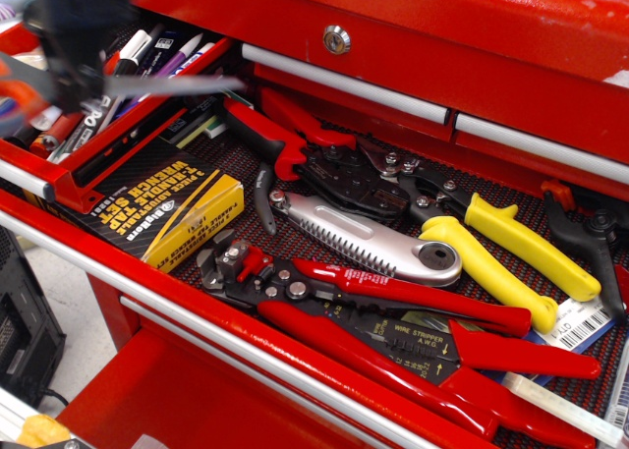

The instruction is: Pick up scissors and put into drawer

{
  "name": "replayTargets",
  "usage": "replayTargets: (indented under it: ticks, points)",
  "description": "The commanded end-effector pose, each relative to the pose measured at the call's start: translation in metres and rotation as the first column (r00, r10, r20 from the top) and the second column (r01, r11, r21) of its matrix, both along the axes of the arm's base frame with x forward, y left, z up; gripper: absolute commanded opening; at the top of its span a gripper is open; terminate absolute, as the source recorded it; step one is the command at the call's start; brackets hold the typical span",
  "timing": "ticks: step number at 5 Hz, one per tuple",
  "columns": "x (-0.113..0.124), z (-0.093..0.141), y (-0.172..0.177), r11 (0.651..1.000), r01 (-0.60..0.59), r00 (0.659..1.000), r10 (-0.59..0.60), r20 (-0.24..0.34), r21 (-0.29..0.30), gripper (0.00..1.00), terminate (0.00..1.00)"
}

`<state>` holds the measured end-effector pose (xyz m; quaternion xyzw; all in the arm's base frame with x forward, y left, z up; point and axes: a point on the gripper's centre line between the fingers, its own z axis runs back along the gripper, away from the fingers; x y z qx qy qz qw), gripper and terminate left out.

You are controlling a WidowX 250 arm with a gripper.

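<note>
My gripper (71, 87) is a blurred black shape at the top left, above the small shallow red drawer (28, 166). It is shut on the scissors (187, 84) near their pivot. The silver blades point right, level, over the drawer's right rim. The orange-red and grey handles are blurred at the left frame edge. The scissors hang in the air above the markers (128, 56) that lie in this drawer, touching nothing.
The wide red drawer (295, 346) with mesh liner holds a yellow-black wrench-set box (167, 208), a silver folding saw (373, 243), a red wire stripper (413, 331), yellow-handled pliers (511, 248) and a red crimper (295, 140). The red chest front (442, 66) rises behind.
</note>
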<state>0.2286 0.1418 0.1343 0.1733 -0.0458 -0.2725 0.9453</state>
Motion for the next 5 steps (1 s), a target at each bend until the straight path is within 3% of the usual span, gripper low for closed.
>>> replayTargets:
  ticks: [1,2,3,4,5]
  points:
    - [0.038,0.021,0.048,0.988,0.146,0.979,-0.15,0.139,0.041,0.0,0.0]
    - [0.044,0.009,0.057,0.983,0.184,0.972,-0.179,0.154,-0.022,0.0,0.0]
    - [0.038,-0.01,0.047,0.974,0.183,0.96,-0.147,0.239,-0.136,1.0,0.0]
    - [0.038,-0.01,0.047,0.974,0.183,0.96,-0.147,0.239,-0.136,1.0,0.0]
    - [0.038,-0.01,0.047,0.974,0.183,0.96,-0.147,0.239,-0.136,1.0,1.0]
